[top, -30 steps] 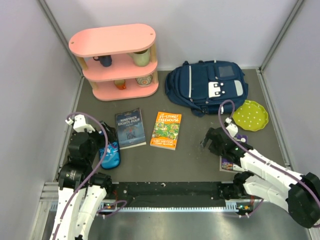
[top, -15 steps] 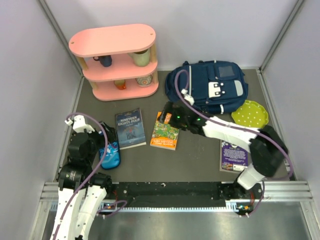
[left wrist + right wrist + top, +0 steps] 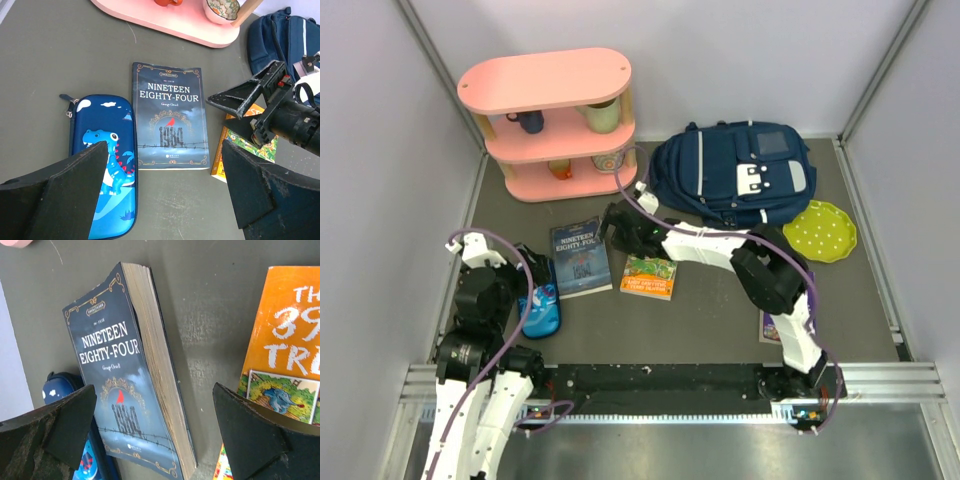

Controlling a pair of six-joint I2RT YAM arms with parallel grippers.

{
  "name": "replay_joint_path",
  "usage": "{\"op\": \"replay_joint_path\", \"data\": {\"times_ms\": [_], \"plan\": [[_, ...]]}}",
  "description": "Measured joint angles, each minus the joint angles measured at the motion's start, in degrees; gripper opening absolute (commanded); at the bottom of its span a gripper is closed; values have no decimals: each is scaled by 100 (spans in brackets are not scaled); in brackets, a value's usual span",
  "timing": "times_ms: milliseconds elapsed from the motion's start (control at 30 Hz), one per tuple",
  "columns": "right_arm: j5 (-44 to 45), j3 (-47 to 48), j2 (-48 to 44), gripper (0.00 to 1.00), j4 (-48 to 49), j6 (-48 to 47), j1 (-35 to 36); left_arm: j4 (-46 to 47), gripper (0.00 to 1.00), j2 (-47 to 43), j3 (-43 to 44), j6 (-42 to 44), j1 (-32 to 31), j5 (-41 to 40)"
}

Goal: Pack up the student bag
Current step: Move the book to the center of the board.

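since the right arm has swung, within a second, from its own side by the purple book clear across the bench, the right pincer now hangs over the gap between the dark novel and the orange book. i take this as the opening reach for a book; nothing looks packed yet. the backpack lies flat at the back right, near the green plate and well apart from the novel. whether its zip is open i cannot tell. counted from above: three books, one pencil case, one backpack, one plate, and one pink shelf holding four cups or bowls.

from the left wrist, the left pincer is spread wide with nothing in it, above the pencil case and the novel, which lie just beside each other. the right pincer comes in from the right, fingers apart, over the orange book. a corner of the backpack shows at the top right.

from the right wrist, the fingers stand well apart, gripping nothing. below them lie the novel's page edge on the left and the orange cover on the right, with bare bench between the two.
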Motion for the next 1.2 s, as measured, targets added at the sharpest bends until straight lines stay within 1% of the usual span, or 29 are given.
{"op": "replay_joint_path", "data": {"times_ms": [267, 367, 467, 567, 667, 800, 1033, 1200], "plan": [[531, 328, 339, 99, -306, 170, 22, -2, 99, 0, 0, -11, 0, -26], [634, 275, 361, 99, -466, 205, 20, -2, 99, 0, 0, -13, 0, -39], [667, 42, 271, 99, -293, 223, -22, -2, 99, 0, 0, -22, 0, -42], [769, -614, -142, 99, -114, 221, -55, -2, 99, 0, 0, -28, 0, -42], [866, -1502, -769, 99, -7, 133, -162, -4, 99, -2, 0, -28, 0, -42], [964, -2745, -1725, 99, 140, 9, -479, -7, 99, -2, 0, -28, 0, -39], [1117, -4000, -2855, 99, 179, -223, -986, -4, 99, 2, 0, -28, 0, -17], [1010, -4498, -3460, 99, -7, -431, -1740, -4, 99, 7, 0, -28, 0, 7]]}}
